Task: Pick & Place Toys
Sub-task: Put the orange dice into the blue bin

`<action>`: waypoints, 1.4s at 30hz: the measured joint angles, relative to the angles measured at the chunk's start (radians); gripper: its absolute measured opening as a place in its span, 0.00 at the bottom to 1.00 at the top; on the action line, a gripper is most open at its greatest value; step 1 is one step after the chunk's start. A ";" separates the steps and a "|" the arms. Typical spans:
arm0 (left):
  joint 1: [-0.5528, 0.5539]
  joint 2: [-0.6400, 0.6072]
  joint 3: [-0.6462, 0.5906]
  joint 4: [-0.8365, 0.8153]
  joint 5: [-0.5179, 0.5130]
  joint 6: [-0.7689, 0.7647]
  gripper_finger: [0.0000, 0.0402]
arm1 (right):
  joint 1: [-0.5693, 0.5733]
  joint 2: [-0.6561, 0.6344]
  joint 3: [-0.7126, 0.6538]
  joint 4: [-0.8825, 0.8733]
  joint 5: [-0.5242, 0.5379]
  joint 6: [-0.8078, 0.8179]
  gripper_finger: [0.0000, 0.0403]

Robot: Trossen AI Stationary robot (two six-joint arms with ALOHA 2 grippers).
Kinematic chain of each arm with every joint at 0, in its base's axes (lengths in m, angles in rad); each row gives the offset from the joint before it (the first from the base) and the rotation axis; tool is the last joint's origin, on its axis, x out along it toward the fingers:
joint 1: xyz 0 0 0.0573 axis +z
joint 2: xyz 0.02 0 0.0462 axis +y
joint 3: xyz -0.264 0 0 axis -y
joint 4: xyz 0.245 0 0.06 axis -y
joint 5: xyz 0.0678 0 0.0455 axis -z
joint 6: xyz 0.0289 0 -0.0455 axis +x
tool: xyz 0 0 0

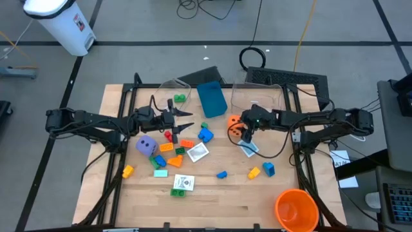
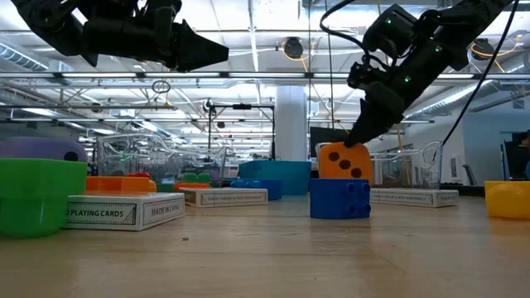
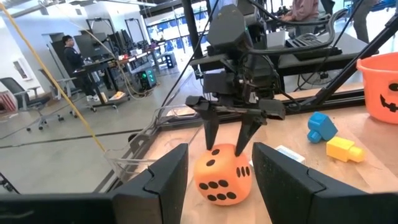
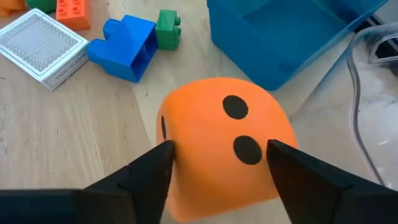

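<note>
We log the right pincer (image 4: pixel 214 163) straddling the orange die (image 4: pixel 221 146) beside the blue box (image 1: pixel 212 98), fingers apart; left pincer (image 1: pixel 187 119) apart, idle; most toys remain scattered on the surface (image 1: pixel 212 203).

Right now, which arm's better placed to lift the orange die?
Right. The right gripper already straddles the orange die, fingers on either side. The left gripper hangs open above the bricks, well away from it.
</note>
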 joint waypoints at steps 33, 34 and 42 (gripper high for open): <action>0.000 0.000 0.000 0.001 0.001 -0.002 0.46 | 0.031 -0.040 0.003 0.072 -0.048 0.027 0.81; 0.000 0.000 0.000 0.001 0.001 -0.002 0.46 | 0.027 -0.040 0.003 0.073 -0.048 0.023 0.82; 0.000 0.000 0.000 0.001 0.000 -0.002 0.46 | 0.003 -0.040 0.003 0.108 -0.045 -0.050 0.90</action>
